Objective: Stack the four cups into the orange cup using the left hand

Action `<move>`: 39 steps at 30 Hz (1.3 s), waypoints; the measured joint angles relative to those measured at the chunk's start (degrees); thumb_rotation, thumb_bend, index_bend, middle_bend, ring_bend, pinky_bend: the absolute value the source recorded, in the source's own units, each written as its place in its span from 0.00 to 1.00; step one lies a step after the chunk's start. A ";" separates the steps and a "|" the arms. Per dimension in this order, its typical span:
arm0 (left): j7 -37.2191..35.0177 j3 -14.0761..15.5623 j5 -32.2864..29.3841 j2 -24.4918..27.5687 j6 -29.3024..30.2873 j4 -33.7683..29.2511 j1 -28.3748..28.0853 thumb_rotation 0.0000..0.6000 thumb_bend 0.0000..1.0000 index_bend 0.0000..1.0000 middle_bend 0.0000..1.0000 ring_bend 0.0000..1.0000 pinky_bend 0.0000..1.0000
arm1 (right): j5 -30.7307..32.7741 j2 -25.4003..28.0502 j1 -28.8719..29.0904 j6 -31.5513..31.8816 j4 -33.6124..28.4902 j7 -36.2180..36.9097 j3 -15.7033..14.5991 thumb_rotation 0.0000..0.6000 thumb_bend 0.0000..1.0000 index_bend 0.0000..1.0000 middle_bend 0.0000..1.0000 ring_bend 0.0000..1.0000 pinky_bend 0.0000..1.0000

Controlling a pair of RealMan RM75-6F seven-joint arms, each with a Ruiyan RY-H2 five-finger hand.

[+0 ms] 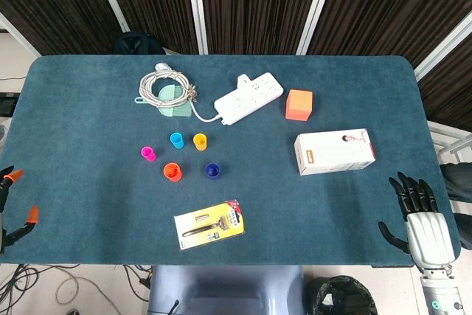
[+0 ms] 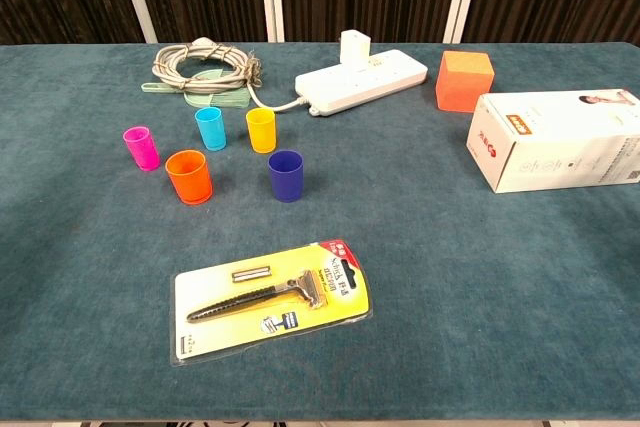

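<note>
While the left hand [image 1: 11, 208] waits open and empty at the table's edge, the pink cup [image 2: 141, 147], seemingly light, rigid plastic, suits a rim pinch.

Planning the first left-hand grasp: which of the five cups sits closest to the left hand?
The pink cup, leftmost of the group. The orange cup comes next; the blue, yellow and dark blue ones stand further right of the left hand.

Robot lab test bench indicated: table [image 1: 88, 204] covered in teal felt, dark slatted wall panels [image 1: 251, 5] behind, loose cables [image 1: 44, 282] seen on the floor, unrelated props laid out, e.g. power strip [image 1: 249, 98] and packaged razor [image 1: 210, 224].
</note>
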 measured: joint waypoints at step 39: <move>1.02 0.17 0.99 0.36 -1.54 0.85 -1.02 1.00 0.22 0.10 0.09 0.00 0.00 | 1.14 0.33 -0.25 -0.21 -0.39 0.43 0.25 1.00 0.34 0.09 0.04 0.09 0.04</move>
